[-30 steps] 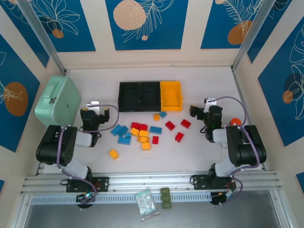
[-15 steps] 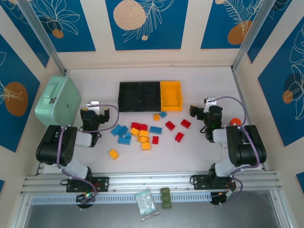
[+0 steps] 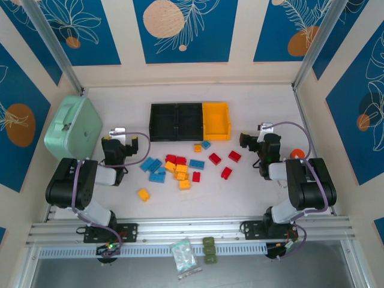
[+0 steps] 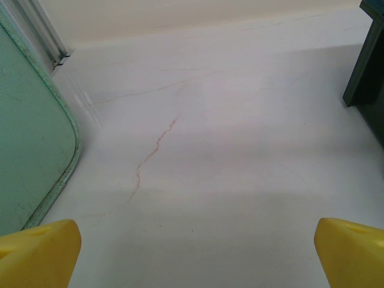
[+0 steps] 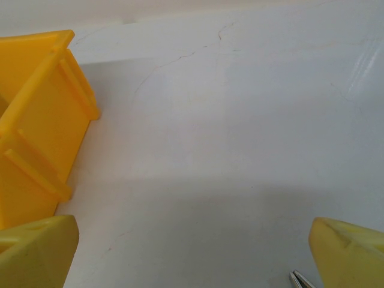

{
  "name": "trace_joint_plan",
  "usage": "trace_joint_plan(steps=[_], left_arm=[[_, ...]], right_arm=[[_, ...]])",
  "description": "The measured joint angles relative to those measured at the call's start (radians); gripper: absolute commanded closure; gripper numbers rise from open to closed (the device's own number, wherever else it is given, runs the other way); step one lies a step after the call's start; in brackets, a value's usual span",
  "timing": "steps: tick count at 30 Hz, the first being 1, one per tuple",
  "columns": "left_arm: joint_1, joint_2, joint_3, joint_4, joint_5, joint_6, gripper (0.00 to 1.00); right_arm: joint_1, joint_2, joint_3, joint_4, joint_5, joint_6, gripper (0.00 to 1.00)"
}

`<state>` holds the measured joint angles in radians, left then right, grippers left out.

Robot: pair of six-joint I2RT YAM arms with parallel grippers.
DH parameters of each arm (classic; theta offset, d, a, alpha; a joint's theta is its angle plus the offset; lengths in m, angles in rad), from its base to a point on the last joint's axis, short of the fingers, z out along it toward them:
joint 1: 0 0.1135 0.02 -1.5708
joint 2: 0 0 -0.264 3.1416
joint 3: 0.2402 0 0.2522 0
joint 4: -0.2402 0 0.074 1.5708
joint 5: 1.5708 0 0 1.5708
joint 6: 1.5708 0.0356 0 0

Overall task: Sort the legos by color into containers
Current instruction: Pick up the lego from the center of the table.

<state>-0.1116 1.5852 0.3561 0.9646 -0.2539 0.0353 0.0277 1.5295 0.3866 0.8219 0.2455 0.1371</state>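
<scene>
Several loose legos in blue, red and yellow-orange lie scattered mid-table, with one yellow-orange brick apart at the near left. Behind them stand the containers in a row: two black bins and a yellow-orange bin. My left gripper hovers low over the table left of the pile, open, and its yellow fingertips frame bare table. My right gripper sits right of the pile, open and holding nothing, with the yellow-orange bin to its left.
A large mint-green case stands at the far left, close beside the left gripper. A black bin's corner shows at the right of the left wrist view. Green blocks and a plastic bag lie on the front rail.
</scene>
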Motion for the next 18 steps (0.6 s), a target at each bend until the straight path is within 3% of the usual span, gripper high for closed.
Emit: trace_joint_plan(steps=[10,18], left_arm=[[0.000,-0.013,0.000,-0.017,0.000,0.000,0.01],[0.000,-0.224,0.160,-0.357,-0.011,-0.027,0.01]], right_arm=[[0.000,-0.030,0.016,-0.072,-0.008,-0.004,0.01],[0.014,-0.253,0.151,-0.338,-0.045,0.003,0.01]])
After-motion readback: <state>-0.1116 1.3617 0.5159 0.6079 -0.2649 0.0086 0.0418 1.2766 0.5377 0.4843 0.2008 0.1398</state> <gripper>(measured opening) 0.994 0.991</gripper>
